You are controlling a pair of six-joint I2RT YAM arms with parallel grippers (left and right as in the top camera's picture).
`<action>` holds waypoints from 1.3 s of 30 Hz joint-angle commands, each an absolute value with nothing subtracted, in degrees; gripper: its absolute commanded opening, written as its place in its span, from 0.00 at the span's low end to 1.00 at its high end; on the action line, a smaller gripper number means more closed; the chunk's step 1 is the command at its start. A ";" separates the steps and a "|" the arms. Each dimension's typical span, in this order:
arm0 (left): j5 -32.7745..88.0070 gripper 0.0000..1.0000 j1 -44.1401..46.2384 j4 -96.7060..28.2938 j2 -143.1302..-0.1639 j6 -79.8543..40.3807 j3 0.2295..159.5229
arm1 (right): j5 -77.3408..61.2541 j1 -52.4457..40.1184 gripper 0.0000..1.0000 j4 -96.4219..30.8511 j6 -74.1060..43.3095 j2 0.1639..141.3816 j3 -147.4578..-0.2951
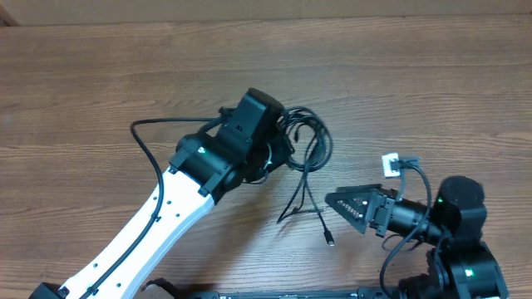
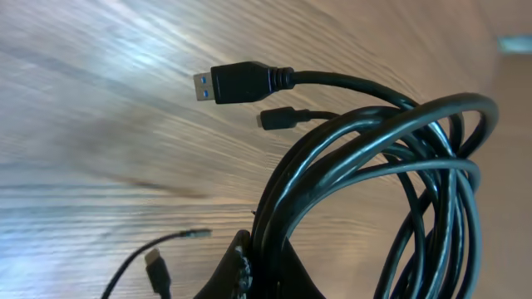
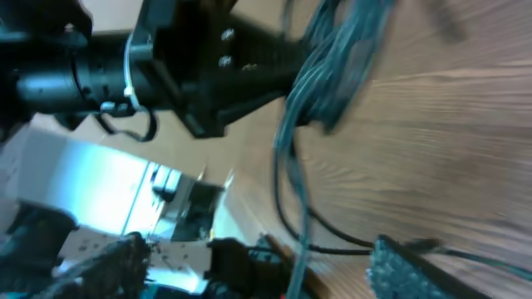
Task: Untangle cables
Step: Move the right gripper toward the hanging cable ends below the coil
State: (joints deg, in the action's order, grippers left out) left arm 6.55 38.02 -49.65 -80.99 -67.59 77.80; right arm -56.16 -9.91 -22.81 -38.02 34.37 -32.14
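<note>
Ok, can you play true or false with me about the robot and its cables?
1. The table is wooden. True.
2. The cables are red. False: they are black.
3. One plug has blue inside its tip. True.
4. The right gripper holds the bundle of cables. False: the bundle is at the left gripper, and the right gripper sits off to one side.
5. A small white thing is fixed to the right arm. True.
</note>
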 commanded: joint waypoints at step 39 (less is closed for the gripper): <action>-4.38 0.04 35.53 -55.92 -80.55 -70.26 77.91 | -44.66 -28.58 0.04 -13.34 -48.47 49.36 -33.41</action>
State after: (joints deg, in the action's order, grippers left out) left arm 6.74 35.90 -53.93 -81.01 -70.61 77.52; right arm -45.54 -28.10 -13.17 -48.21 49.30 -32.21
